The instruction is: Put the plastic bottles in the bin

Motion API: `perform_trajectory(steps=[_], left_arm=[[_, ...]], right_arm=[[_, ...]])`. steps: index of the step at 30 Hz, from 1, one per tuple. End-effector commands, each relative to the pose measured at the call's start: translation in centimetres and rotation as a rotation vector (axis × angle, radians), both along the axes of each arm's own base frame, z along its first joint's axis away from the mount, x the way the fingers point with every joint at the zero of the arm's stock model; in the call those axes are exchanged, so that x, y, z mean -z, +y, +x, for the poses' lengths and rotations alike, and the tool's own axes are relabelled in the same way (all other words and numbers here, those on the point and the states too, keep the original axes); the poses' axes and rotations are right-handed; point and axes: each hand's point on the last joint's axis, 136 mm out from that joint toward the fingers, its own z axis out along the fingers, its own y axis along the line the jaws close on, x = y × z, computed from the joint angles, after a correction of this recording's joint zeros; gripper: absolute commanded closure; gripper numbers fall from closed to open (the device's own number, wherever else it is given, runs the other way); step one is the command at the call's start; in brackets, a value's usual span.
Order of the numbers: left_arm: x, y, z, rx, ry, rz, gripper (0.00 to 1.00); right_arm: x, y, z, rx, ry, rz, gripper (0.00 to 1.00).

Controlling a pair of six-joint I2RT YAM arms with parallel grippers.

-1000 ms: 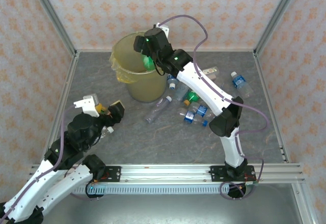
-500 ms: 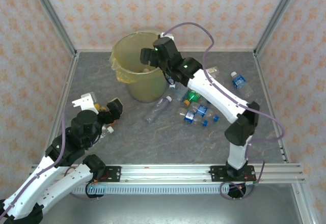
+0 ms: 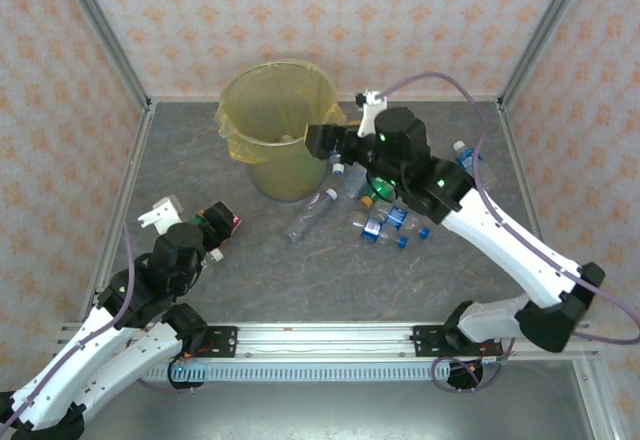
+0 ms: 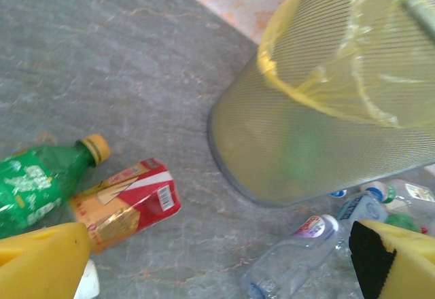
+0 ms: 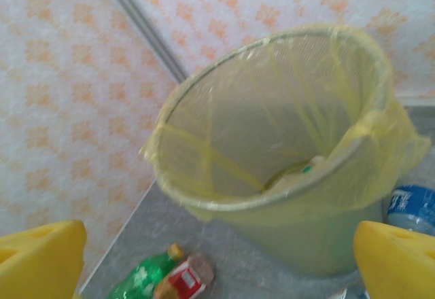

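The left gripper [image 4: 217, 264] hangs low over the grey worktop [image 4: 102, 61], jaws spread wide and empty, seemingly lined up on the green plastic bottle with the orange cap [image 4: 30, 187] lying just beside a red and yellow carton [image 4: 129, 200]; the round translucent bin lined with a yellow bag [image 4: 319, 129] stands upright where both arms can reach it; the right gripper [image 5: 217, 261] sits near its rim, jaws wide apart, holding nothing; clear plastic bottles [image 3: 385, 218] lie scattered on the worktop right of the bin.

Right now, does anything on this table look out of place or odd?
Yes. A crushed red and gold carton with a barcode lies on the table beside a green bottle with an orange cap; it is not a plastic bottle. The yellow liner of the bin also hangs unevenly over the rim.
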Motion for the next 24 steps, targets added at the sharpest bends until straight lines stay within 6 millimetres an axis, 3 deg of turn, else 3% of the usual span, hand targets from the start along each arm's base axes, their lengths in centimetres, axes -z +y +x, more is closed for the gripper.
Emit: perform_trajectory(steps=[1, 7, 13, 18, 24], left_arm=[[1.9, 1.5, -0.8, -0.108, 0.058, -0.016, 0.01], [4.4, 2.1, -0.7, -0.202, 0.089, -0.045, 0.01], [6.5, 4.7, -1.5, -0.361, 0.106, -0.043, 0.01], [8.6, 6.3, -1.8, -0.443, 0.133, -0.055, 0.01], [11.9, 7.0, -1.8, -0.476, 0.227, -0.014, 0.01]], right_arm=[[1.2, 0.7, -2.0, -0.107, 0.004, 0.061, 0.00], [6.2, -0.6, -3.7, -0.127, 0.012, 0.052, 0.00], [9.8, -0.2, -4.7, -0.184, 0.050, 0.010, 0.00], [10.7, -0.5, -5.0, -0.184, 0.056, 0.005, 0.00], [10.0, -0.8, -5.2, -0.183, 0.045, 0.011, 0.00]])
